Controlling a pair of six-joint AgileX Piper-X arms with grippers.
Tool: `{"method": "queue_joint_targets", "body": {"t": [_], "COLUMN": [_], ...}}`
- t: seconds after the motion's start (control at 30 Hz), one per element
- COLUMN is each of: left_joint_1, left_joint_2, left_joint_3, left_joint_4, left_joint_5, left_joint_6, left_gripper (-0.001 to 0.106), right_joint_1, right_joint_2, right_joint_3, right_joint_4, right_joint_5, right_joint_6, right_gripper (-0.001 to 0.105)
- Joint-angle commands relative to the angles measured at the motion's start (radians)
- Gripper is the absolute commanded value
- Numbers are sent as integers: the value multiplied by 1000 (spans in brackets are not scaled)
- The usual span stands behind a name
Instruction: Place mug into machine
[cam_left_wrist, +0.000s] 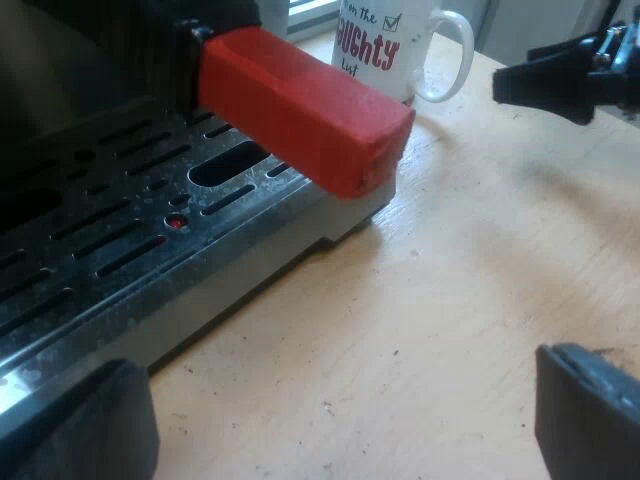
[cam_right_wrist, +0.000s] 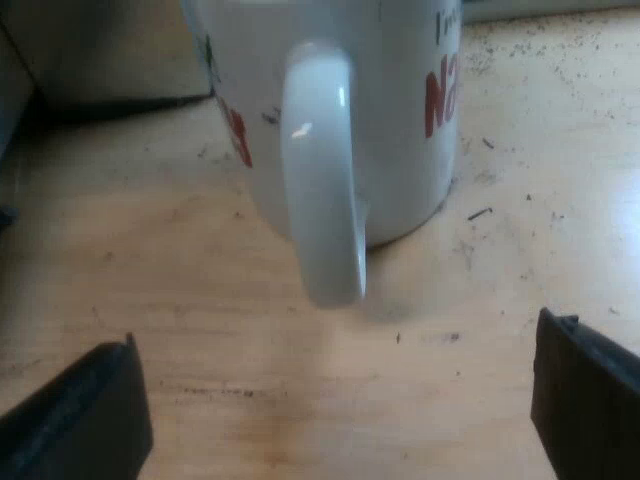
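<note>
The mug (cam_right_wrist: 400, 120) stands on the table (cam_left_wrist: 450, 300) near the corner of the machine's drip tray (cam_left_wrist: 120, 230), apparently not touching it. The right gripper (cam_right_wrist: 335, 400) faces the mug's handle side, its fingers spread wide and holding nothing. The left gripper (cam_left_wrist: 340, 415) hangs beside the tray near the holder's red handle end (cam_left_wrist: 300, 105), likewise spread and empty.

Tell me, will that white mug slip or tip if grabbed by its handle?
The mug looks like glazed ceramic: probably rigid, fairly heavy, breakable if dropped. Its glossy handle may slip in the open right gripper. Standing upright on the wooden table, it would likely slide rather than tip under a low push.
</note>
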Motion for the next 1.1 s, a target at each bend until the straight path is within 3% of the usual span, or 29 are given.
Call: {"method": "queue_joint_targets", "body": {"t": [0.03, 0.33, 0.6, 0.77, 0.8, 0.83, 0.93, 1.1], "left_joint_1": [-5, -5, -5, -5, -5, -5, -5, -5], "left_joint_2": [-1, -1, -1, -1, -1, -1, -1, -1], "left_joint_3": [-6, -6, -6, -6, -6, -6, -6, -6], "left_joint_4": [-16, -16, -16, -16, -16, -16, -16, -16], "left_joint_5": [5, 5, 5, 5, 5, 5, 5, 1], "left_joint_6": [-2, -2, -2, -2, -2, -2, -2, -2], "left_gripper": [80, 80, 80, 80, 80, 80, 80, 80], "right_joint_1": [2, 2, 2, 2, 2, 2, 2, 2], "right_joint_2": [96, 312, 378, 386, 386, 386, 386, 348], "right_joint_3": [-46, -206, -254, -256, -256, -256, -256, -256], "right_joint_4": [-95, -113, -113, -112, -111, -111, -111, -93], "right_joint_5": [0, 0, 0, 0, 0, 0, 0, -41], "right_joint_6": [4, 4, 4, 15, 18, 17, 17, 19], "right_gripper": [79, 79, 77, 50, 35, 31, 3, 0]}}
